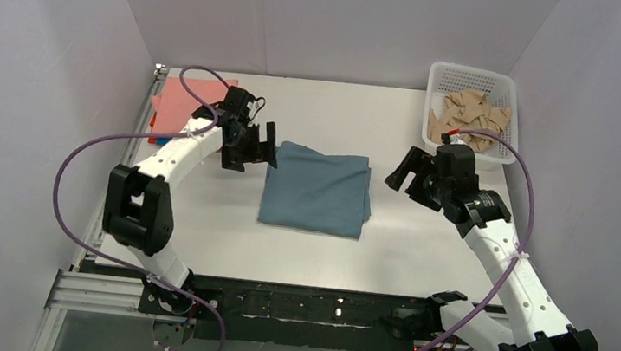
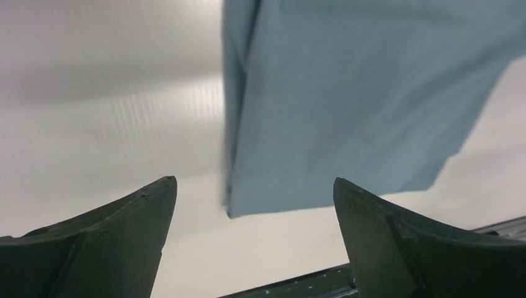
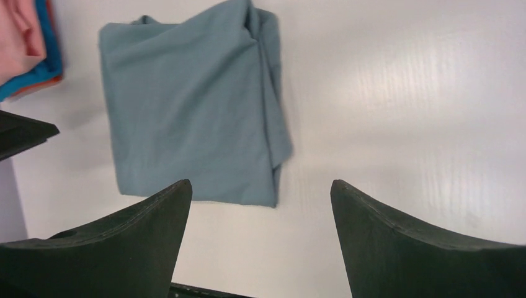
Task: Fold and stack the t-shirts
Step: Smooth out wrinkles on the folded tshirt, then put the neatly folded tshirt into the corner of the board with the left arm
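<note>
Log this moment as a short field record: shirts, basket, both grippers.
folded shirt: grey-blue t-shirt, folded, lying flat mid-table
stack: far left of the table, salmon-pink shirt on top, bright blue and orange-red edges showing beneath
basket: white basket at far right, holding beige cloth pieces
left gripper: open, empty, at the grey-blue t-shirt's far left corner
right gripper: open, empty, to the right of that shirt, apart from it
task state: grey-blue t-shirt folded, not yet on the stack
</note>
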`<state>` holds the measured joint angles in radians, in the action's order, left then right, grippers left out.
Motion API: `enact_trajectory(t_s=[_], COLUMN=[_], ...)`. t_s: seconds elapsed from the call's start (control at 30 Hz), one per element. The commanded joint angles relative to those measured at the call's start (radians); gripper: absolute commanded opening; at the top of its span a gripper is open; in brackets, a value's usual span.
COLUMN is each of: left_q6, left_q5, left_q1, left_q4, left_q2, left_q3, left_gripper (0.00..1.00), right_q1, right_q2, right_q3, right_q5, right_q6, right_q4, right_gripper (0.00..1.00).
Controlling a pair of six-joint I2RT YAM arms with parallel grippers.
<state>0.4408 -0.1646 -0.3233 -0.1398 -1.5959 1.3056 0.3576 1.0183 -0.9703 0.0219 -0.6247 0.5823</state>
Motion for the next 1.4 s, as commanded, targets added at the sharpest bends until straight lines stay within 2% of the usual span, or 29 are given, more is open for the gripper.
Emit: enact_trajectory(t_s=[0.0, 0.1, 0.17, 0.37, 0.63, 0.8, 0.9, 0.97, 1.0, 1.07, 1.17, 1.2, 1.37], left_q6=[-0.092, -0.098, -0.091, 0.003, 0.073, 0.110, 0.136, 0.149, 0.152, 0.158, 0.175, 0.184, 0.160], left_q5=[0.070, 0.053, 0.011, -0.125, -0.088, 0.008, 0.097, 0.136, 0.148, 0.234, 0.292, 0.312, 0.469], left_q1=[0.022, 0.023, 0.025, 0.022, -0.027, -0.110, -0.146, -0.159, -0.164, -0.174, -0.178, -0.178, -0.178], left_q4=[-0.100, -0.181, -0.193, -0.095, -0.069, -0.054, -0.052, -0.057, -0.064, -0.099, -0.169, -0.193, -0.316], left_q2=[-0.182, -0.313, -0.362, -0.411, -0.479, -0.494, -0.507, -0.526, -0.538, -0.567, -0.613, -0.626, -0.649], left_q3=[0.101, 0.217, 0.243, 0.190, 0.158, 0.106, 0.083, 0.089, 0.103, 0.139, 0.208, 0.228, 0.363], left_gripper=[0.98, 0.98, 0.98, 0.98, 0.98, 0.81, 0.66, 0.50, 0.37, 0.25, 0.03, 0.00, 0.00], right_q1=[-0.006, -0.009, -0.009, -0.010, -0.011, -0.015, -0.017, -0.019, -0.019, -0.021, -0.023, -0.025, -0.028], right_q2=[-0.059, -0.084, -0.084, -0.074, -0.052, -0.042, -0.023, -0.011, -0.005, 0.002, 0.006, 0.006, 0.006], right_q3=[0.050, 0.066, 0.061, 0.053, 0.079, 0.113, 0.123, 0.124, 0.125, 0.127, 0.135, 0.138, 0.140], right_q5=[0.170, 0.190, 0.179, 0.188, 0.182, 0.183, 0.178, 0.173, 0.167, 0.160, 0.150, 0.150, 0.140], right_q6=[-0.009, -0.016, -0.016, -0.019, -0.011, -0.004, -0.002, 0.002, 0.007, 0.011, 0.019, 0.021, 0.050], right_q4=[0.072, 0.051, 0.053, 0.070, 0.049, 0.001, -0.005, -0.006, -0.009, -0.014, -0.028, -0.033, -0.052], right_gripper=[0.91, 0.91, 0.91, 0.91, 0.91, 0.91, 0.91, 0.92, 0.91, 0.91, 0.91, 0.91, 0.91])
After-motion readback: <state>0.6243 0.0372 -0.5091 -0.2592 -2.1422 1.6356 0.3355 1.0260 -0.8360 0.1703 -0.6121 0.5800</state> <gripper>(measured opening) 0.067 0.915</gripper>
